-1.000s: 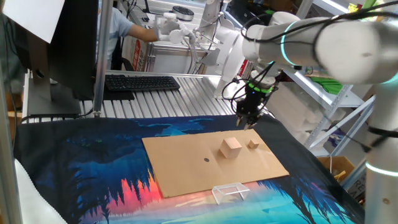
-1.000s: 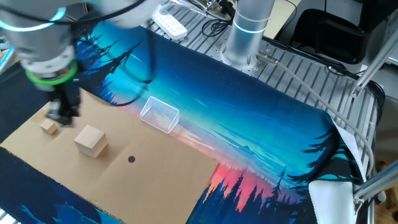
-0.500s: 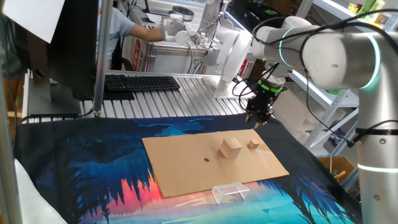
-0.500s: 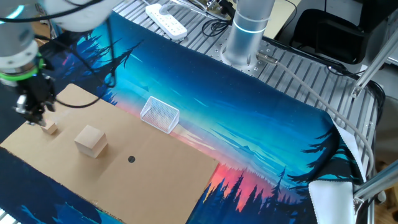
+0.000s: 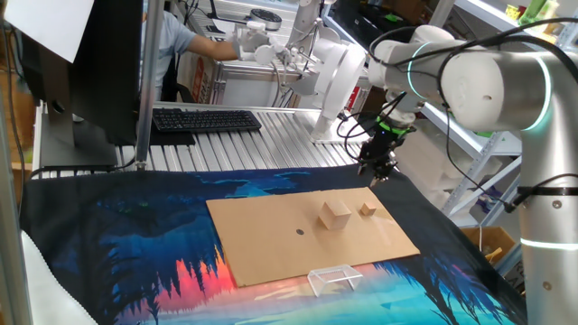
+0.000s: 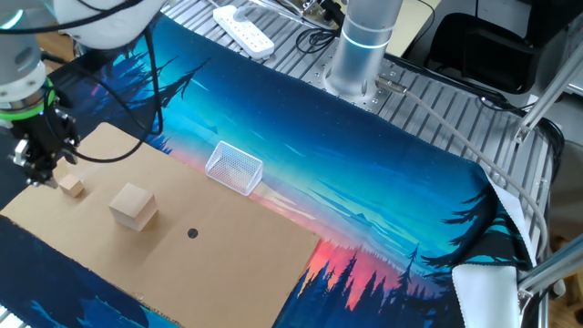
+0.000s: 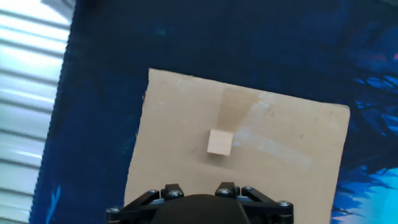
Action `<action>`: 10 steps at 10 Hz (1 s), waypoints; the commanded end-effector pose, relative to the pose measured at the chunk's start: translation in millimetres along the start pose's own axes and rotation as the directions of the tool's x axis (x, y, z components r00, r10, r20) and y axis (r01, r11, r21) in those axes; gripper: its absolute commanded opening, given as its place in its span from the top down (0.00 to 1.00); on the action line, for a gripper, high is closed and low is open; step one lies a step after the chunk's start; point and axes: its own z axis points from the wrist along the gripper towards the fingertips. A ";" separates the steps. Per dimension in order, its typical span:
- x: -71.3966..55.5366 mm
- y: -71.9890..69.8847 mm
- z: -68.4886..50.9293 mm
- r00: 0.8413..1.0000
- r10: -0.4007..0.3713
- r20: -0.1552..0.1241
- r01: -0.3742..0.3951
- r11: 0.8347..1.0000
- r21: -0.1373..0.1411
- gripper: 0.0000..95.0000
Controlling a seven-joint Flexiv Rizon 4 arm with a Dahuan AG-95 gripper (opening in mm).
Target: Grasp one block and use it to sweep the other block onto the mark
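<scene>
The small tan block lies on the brown cardboard sheet, close to the right of the larger tan cube. The mark is a dark dot left of the cube. My gripper hangs above the sheet's far right corner, behind the small block and apart from it. In the other fixed view my gripper is just left of the small block, with the cube and the mark farther right. The hand view shows the small block ahead, with the linkages spread and nothing between them.
A clear plastic frame lies at the sheet's near edge; it also shows in the other fixed view. A keyboard and a monitor stand behind the printed cloth. The arm's base stands on the slatted table.
My gripper has moved right to the sheet's far right corner, mostly in the first half second. Both blocks stay where they were.
</scene>
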 end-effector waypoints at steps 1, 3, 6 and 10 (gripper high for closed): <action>-7.7 6.7 10.5 1.000 0.008 0.000 -0.008 1.000 0.000 0.40; -12.6 10.5 24.3 1.000 0.021 -0.006 -0.021 1.000 0.001 0.40; -21.0 6.3 40.8 0.999 0.020 -0.027 -0.020 1.000 0.000 0.40; -24.7 2.9 42.6 1.000 0.013 -0.018 -0.013 1.000 0.006 0.40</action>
